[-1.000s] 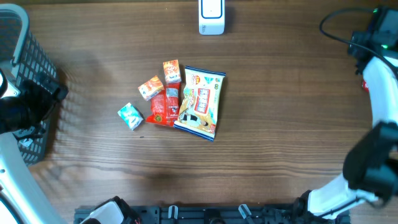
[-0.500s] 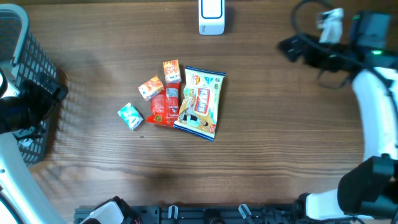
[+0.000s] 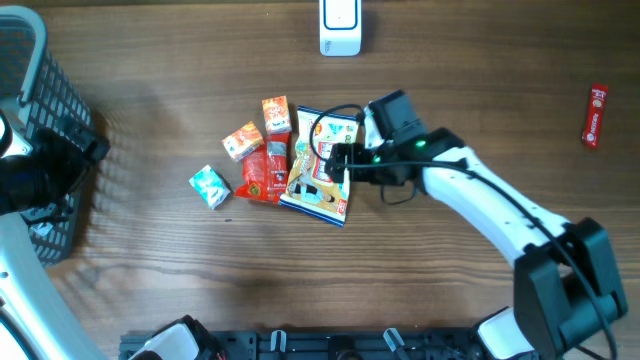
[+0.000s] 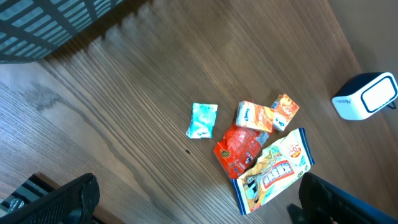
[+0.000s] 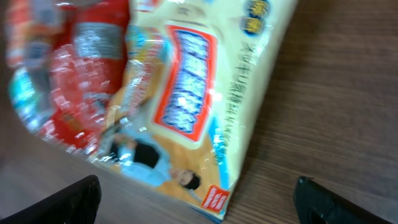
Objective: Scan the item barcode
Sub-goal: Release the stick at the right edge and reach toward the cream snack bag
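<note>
Yellow glossy snack packet (image 3: 318,190) lies well apart from the white box-shaped scanner (image 3: 340,27); the right pincer (image 3: 338,163), spread wide over it, should straddle one edge squarely before closing.

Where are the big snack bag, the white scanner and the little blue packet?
big snack bag (image 3: 316,190), overhead view, its lower half.
white scanner (image 3: 340,28), overhead view, middle of its body.
little blue packet (image 3: 210,186), overhead view, its middle.

The right arm (image 3: 490,205) extended from the tabletop's near right corner toward its middle — the right gripper (image 3: 338,160) gaped wide, empty. The left arm (image 3: 20,250) sat over the left edge, the left gripper (image 4: 199,202) equally wide, empty.
</note>
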You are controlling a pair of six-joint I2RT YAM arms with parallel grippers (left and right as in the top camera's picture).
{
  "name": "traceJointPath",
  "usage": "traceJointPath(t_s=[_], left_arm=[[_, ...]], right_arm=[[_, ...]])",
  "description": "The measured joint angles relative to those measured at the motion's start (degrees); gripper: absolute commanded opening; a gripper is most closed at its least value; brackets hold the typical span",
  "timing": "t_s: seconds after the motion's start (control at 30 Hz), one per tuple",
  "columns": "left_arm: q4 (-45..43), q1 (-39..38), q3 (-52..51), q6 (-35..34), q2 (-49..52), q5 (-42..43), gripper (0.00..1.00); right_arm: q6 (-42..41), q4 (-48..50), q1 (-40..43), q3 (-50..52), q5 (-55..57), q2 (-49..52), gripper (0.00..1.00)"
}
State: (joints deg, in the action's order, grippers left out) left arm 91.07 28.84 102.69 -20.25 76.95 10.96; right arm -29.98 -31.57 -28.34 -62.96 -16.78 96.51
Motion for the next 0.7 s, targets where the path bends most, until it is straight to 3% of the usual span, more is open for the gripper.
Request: traceJointPath(t_s=[0.27,0.43,0.7], left_arm=[[0.0,0.0,0.0,0.0,0.0,0.0,1.00],[0.0,0.0,0.0,0.0,0.0,0.0,1.00],[0.0,0.0,0.0,0.0,0.0,0.0,1.00]], right_arm=[[-6.5,1.7,-0.8,0.0,2.6,3.5,0.99],[-1.0,5.2,-2.1,0.2,-3.8,4.2,1.00],[5.8,3.3,-6.0,0.0,-2.8,3.0,1.00]])
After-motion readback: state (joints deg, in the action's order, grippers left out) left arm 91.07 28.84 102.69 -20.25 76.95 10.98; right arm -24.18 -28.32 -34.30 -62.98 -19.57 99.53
